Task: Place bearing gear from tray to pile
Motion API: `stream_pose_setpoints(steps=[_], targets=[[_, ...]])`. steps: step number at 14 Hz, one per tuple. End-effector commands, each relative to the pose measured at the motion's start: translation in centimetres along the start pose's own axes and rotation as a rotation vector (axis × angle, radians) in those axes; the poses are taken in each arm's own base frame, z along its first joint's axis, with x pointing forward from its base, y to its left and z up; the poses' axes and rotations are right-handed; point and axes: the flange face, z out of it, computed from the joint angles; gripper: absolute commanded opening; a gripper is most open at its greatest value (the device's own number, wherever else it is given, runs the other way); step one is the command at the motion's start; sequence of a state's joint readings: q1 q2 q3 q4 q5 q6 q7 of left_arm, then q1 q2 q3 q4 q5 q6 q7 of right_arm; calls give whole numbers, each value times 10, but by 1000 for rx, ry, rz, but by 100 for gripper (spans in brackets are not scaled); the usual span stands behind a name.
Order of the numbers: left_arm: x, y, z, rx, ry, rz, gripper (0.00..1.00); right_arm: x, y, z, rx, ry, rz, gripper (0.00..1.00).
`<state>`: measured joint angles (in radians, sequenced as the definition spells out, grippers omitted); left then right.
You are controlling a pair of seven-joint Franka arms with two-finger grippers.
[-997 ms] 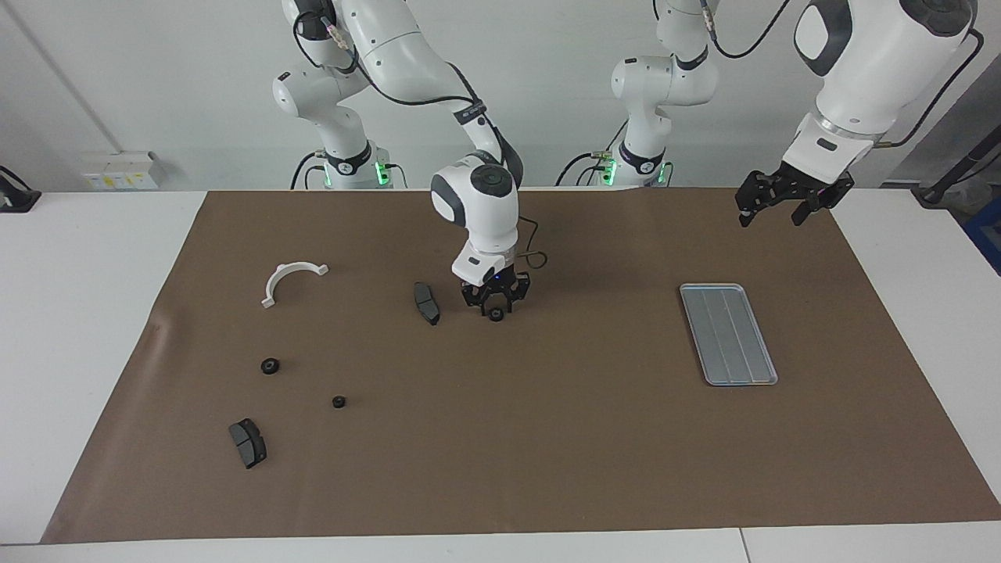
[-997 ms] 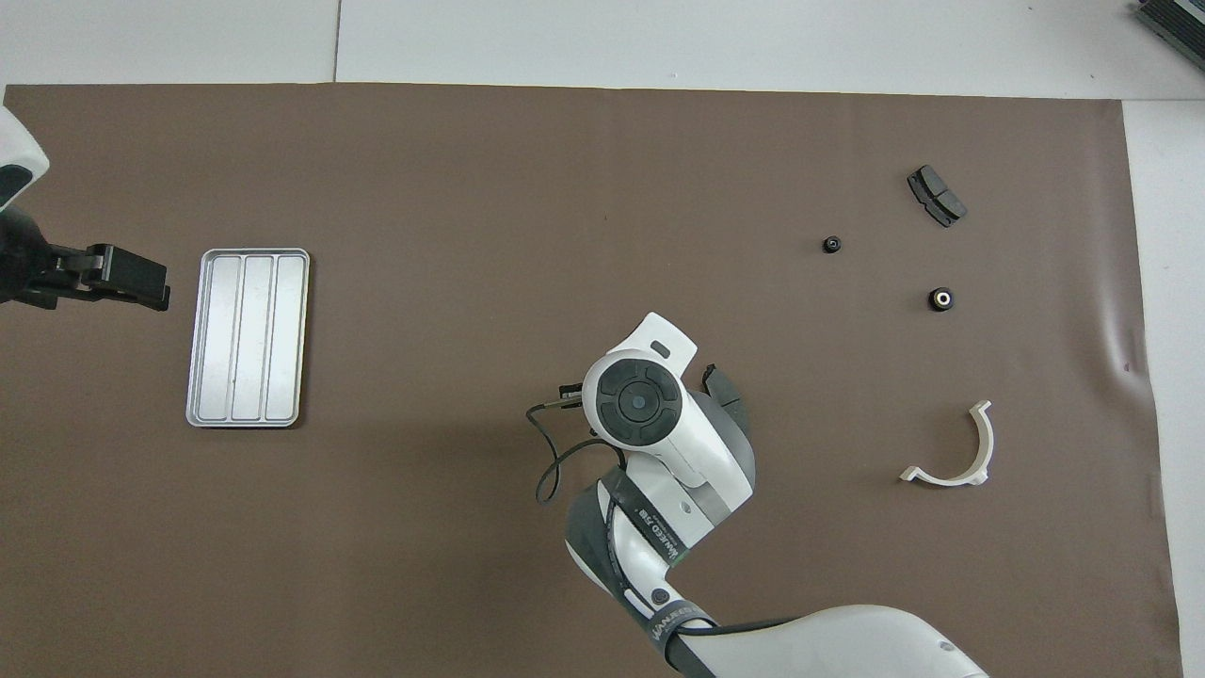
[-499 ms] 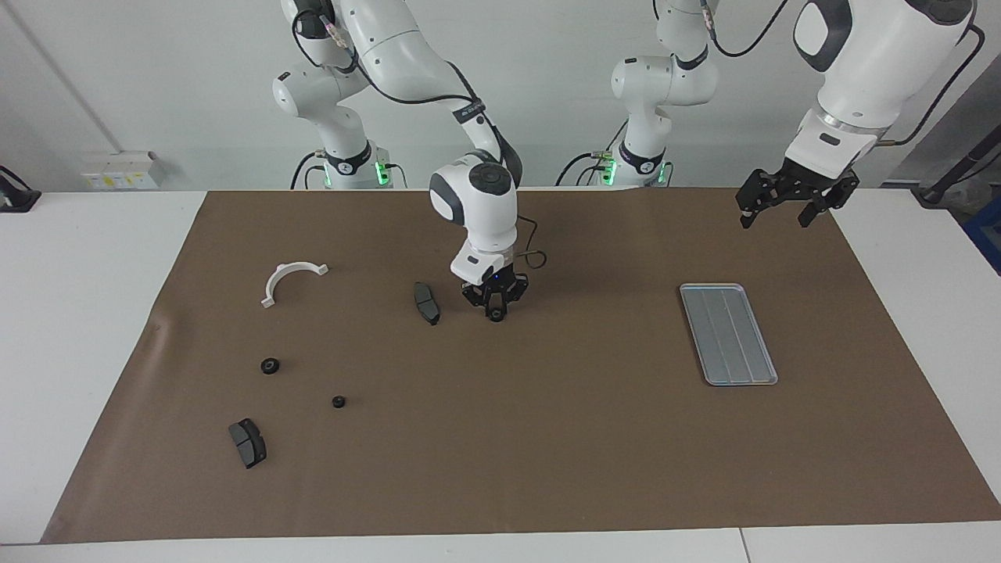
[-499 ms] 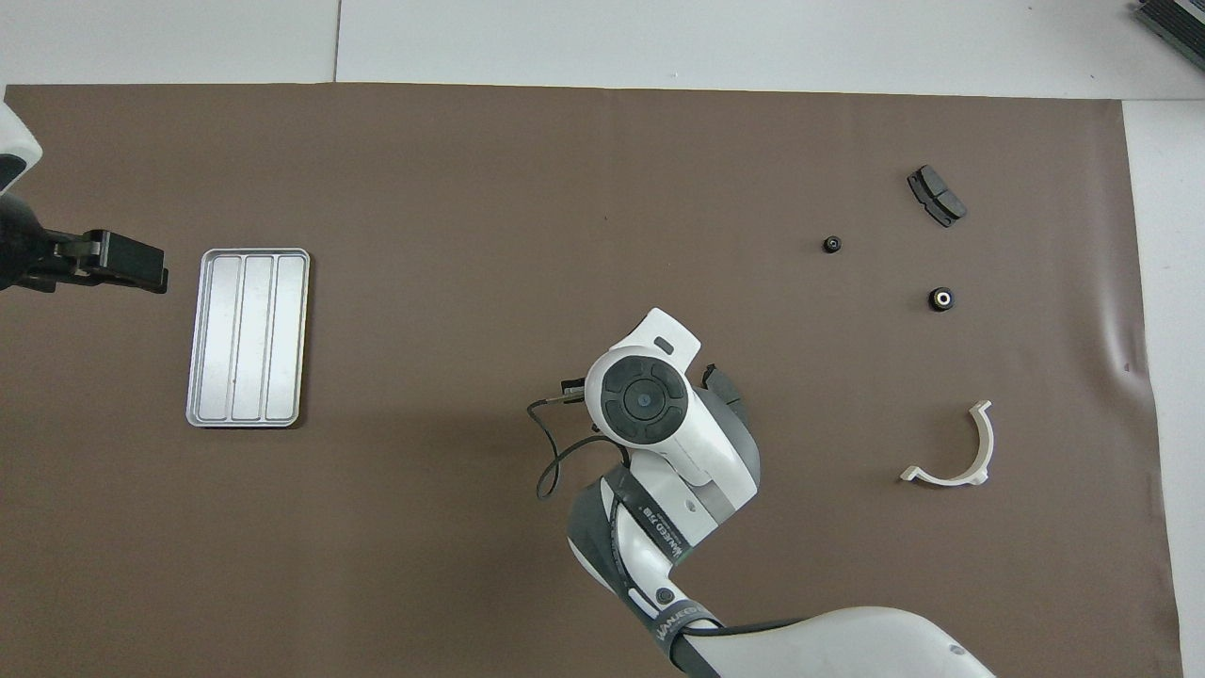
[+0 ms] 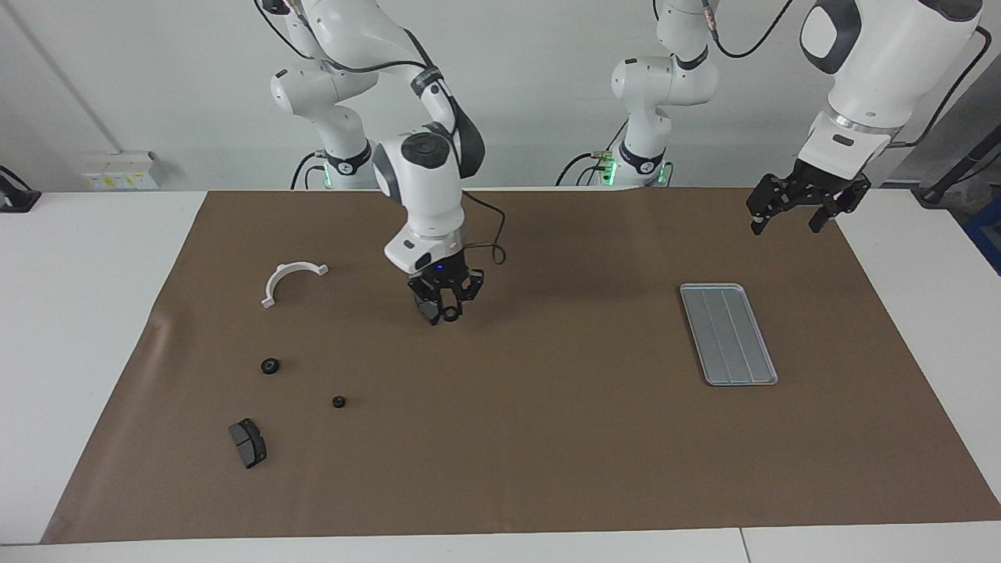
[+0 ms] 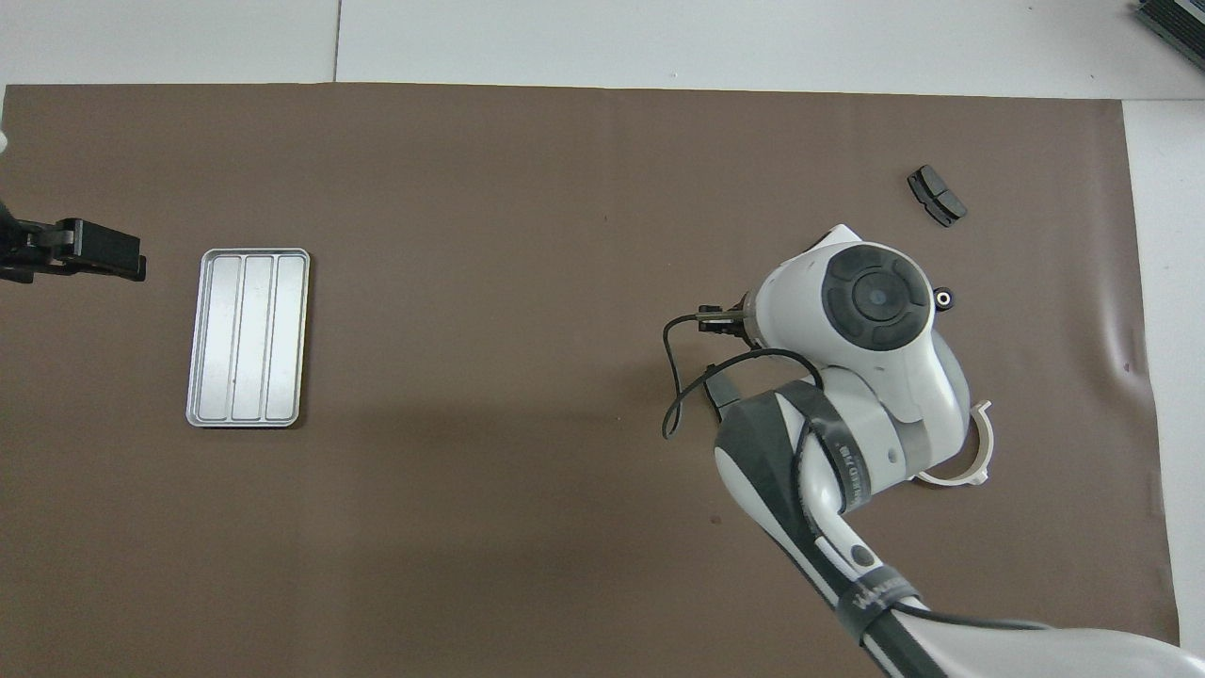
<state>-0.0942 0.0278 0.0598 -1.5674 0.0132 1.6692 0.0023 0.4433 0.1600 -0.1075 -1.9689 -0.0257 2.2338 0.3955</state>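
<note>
My right gripper (image 5: 445, 315) hangs low over the mat, shut on a small black bearing gear (image 5: 450, 313). It is right above a dark brake pad (image 5: 426, 310), which it partly hides. In the overhead view the right wrist covers the gripper and the gear, and only a sliver of that brake pad (image 6: 723, 391) shows. The ridged silver tray (image 5: 727, 334) (image 6: 248, 337) lies bare toward the left arm's end. The pile's white half-ring bracket (image 5: 291, 279) (image 6: 982, 443) and second brake pad (image 5: 248, 442) (image 6: 936, 196) lie toward the right arm's end. My left gripper (image 5: 798, 213) (image 6: 80, 254) waits open, raised over the mat's corner.
Two more small black gears (image 5: 270, 366) (image 5: 338, 402) sit on the brown mat between the bracket and the second brake pad; the overhead view shows only one of these gears (image 6: 942, 298). The right arm's cable (image 6: 682, 377) loops beside the wrist.
My right gripper closed on the gear, lifted it off the mat and carried it toward the right arm's end, to above the middle brake pad. The left gripper drifted slightly toward the table's end.
</note>
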Motion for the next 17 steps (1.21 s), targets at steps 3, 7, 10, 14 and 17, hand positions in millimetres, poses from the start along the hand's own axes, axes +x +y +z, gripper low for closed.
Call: stream_pose_setpoints(steps=[3,7,10,14,17], targets=[[-4,11,0,11,40,27,100,-3,121,32,-15,-66,-162,0],[-7,13,1,11,20,28,100,-24,182,74,-14,-73,-249,0],[-8,9,3,11,11,24,100,-35,191,89,-13,-75,-269,3],[-8,10,3,11,11,27,100,-41,186,99,38,-87,-210,42],[-8,4,3,12,10,16,100,-36,184,95,41,-76,-175,100]])
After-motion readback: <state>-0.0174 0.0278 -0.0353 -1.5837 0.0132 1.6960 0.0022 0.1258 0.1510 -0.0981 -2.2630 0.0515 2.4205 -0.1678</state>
